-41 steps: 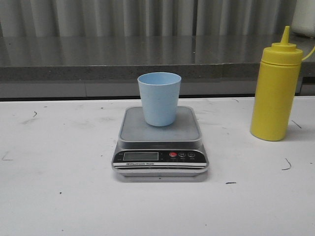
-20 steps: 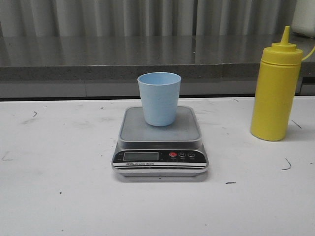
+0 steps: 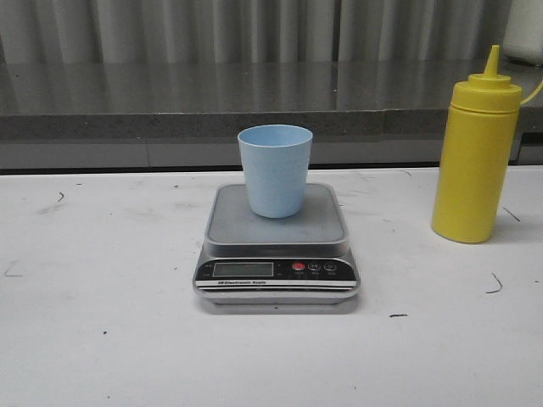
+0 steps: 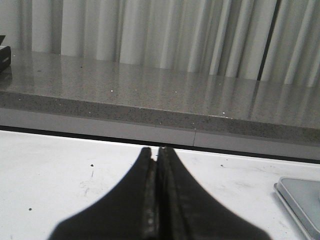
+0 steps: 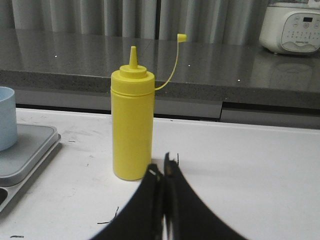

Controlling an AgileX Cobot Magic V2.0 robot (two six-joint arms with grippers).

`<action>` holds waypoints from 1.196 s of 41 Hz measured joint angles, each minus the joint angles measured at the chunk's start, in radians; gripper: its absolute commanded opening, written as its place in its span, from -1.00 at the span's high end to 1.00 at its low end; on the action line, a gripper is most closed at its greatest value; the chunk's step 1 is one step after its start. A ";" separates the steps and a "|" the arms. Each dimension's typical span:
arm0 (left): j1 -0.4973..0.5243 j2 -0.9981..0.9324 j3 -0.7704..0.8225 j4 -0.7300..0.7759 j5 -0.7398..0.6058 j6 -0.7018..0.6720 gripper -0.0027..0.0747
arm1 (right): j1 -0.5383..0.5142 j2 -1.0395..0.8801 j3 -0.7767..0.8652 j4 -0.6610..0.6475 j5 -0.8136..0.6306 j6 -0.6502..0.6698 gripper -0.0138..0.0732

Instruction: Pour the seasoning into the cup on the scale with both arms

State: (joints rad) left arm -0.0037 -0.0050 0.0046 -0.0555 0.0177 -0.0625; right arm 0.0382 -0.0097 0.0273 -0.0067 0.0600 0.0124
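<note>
The light blue cup [image 3: 275,170] stands upright on the silver scale [image 3: 277,248] at the table's middle. The yellow seasoning bottle [image 3: 475,153] stands upright at the right of the table, its small tethered cap off the nozzle. It also shows in the right wrist view [image 5: 132,125], just ahead of my right gripper [image 5: 162,167], which is shut and empty. The cup's edge [image 5: 7,118] and the scale [image 5: 25,150] show there too. My left gripper [image 4: 157,150] is shut and empty over bare table, with the scale's corner [image 4: 302,200] off to its side. Neither gripper shows in the front view.
A grey stone ledge [image 3: 254,102] runs along the table's back edge, with a pale curtain behind it. A white rice cooker [image 5: 292,27] sits on the ledge at the far right. The white table [image 3: 102,322] has small dark scuff marks.
</note>
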 measured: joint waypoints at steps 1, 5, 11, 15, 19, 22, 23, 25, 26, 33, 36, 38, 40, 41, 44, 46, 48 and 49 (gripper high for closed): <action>0.000 0.000 0.000 0.000 0.000 0.000 0.98 | 0.000 0.000 0.000 0.000 -0.002 0.000 0.84; 0.000 0.000 0.000 0.000 0.000 0.000 0.98 | 0.000 0.000 0.000 0.000 -0.004 0.000 0.84; 0.000 0.000 0.000 0.000 0.000 0.000 0.98 | 0.000 0.000 0.000 0.000 -0.004 0.000 0.84; 0.000 0.000 0.000 0.000 0.000 0.000 0.98 | 0.000 0.000 0.000 0.007 -0.004 0.000 0.84; 0.000 0.000 0.000 0.000 0.000 0.000 0.98 | 0.000 0.000 0.000 0.030 -0.004 0.002 0.84; 0.000 0.000 0.000 0.000 0.000 0.000 0.98 | 0.000 0.000 0.000 0.037 -0.004 0.002 0.84; 0.000 0.000 0.000 0.000 0.000 0.000 0.98 | 0.000 0.000 0.000 0.037 -0.004 0.002 0.84; 0.000 0.000 0.000 0.000 0.000 0.000 0.98 | 0.000 0.000 0.000 0.040 -0.004 0.002 0.84; 0.000 0.000 0.000 0.000 0.000 0.000 0.98 | 0.000 0.000 0.000 0.039 -0.004 0.002 0.84; 0.000 0.000 0.000 0.000 0.000 0.000 0.98 | -0.025 0.000 0.000 0.039 -0.004 0.002 0.84; 0.000 0.000 0.000 0.000 0.000 0.000 0.98 | -0.039 0.000 0.000 0.039 -0.004 0.002 0.84; 0.000 0.000 0.000 0.000 0.000 0.000 0.98 | -0.041 0.000 0.000 0.040 -0.004 0.002 0.84; 0.000 0.000 0.000 0.000 0.000 0.000 0.98 | -0.041 0.000 0.000 0.040 -0.004 0.003 0.84; 0.000 0.000 0.000 0.000 0.000 0.000 0.98 | -0.041 0.000 0.000 0.040 -0.004 0.003 0.84; 0.000 0.000 0.000 0.000 0.000 0.000 0.98 | -0.041 0.000 0.000 0.040 -0.004 0.003 0.84; 0.000 0.000 0.000 0.000 0.000 0.000 0.98 | -0.041 0.000 0.000 0.040 -0.004 0.003 0.84; 0.000 0.000 0.000 0.000 0.000 0.000 0.98 | -0.041 0.000 0.000 0.040 -0.004 0.003 0.84; 0.000 0.000 0.000 0.000 0.000 0.000 0.98 | -0.041 0.000 0.000 0.040 -0.004 0.003 0.84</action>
State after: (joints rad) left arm -0.0037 -0.0050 0.0046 -0.0555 0.0177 -0.0625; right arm -0.0026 -0.0097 0.0273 0.0333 0.0559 0.0159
